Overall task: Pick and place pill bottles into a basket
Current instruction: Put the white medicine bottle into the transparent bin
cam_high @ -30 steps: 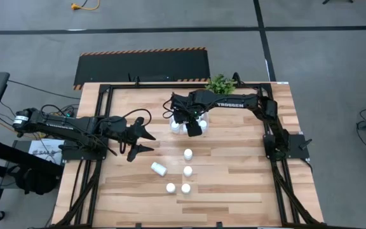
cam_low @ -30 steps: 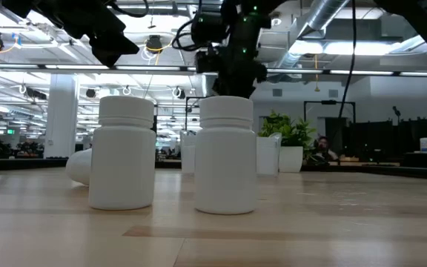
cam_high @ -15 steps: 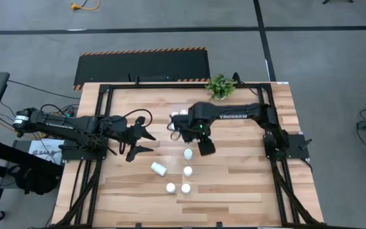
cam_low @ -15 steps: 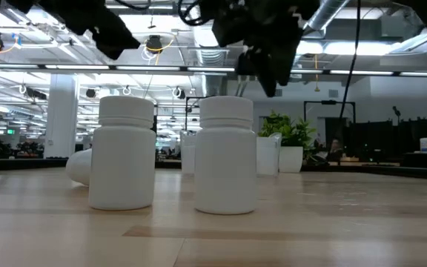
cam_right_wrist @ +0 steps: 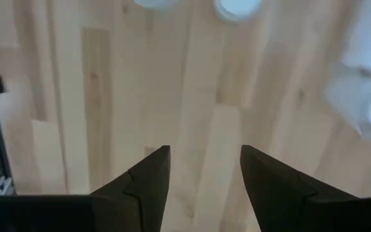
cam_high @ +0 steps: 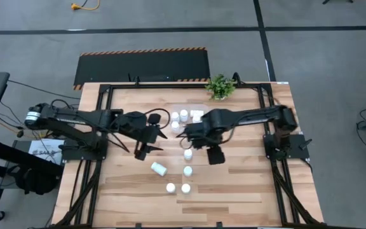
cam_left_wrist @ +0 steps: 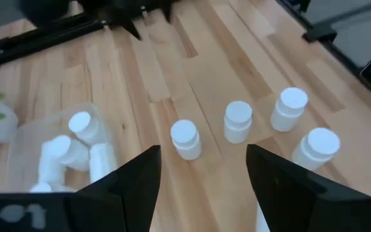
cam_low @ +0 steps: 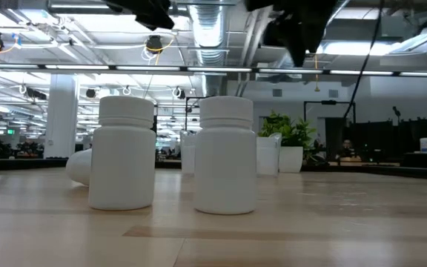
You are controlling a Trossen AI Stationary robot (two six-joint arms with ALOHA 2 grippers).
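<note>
The right gripper (cam_high: 215,156) hung open and empty at centre frame, just right of an upright bottle (cam_high: 187,154) on the counter (cam_high: 246,184). The left gripper (cam_high: 141,151), also open, was moving centre-left. The basket (cam_high: 199,114) lay above. Advice: centre the fingers (cam_right_wrist: 148,174) on the bottle before closing.

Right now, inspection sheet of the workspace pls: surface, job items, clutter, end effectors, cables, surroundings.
Surface: wooden table, black frame rails along its edges.
Job's things: clear basket holds several pill bottles; five more on the wood, four upright, one lying bottle.
Clutter: potted plant at the far edge.
End effectors: left end effector open, empty, near the basket; right end effector open, empty, over bare wood beside the loose bottles.
Cables: dark leads by the left arm's base.
Surroundings: grey floor, black striped mat behind the table.
</note>
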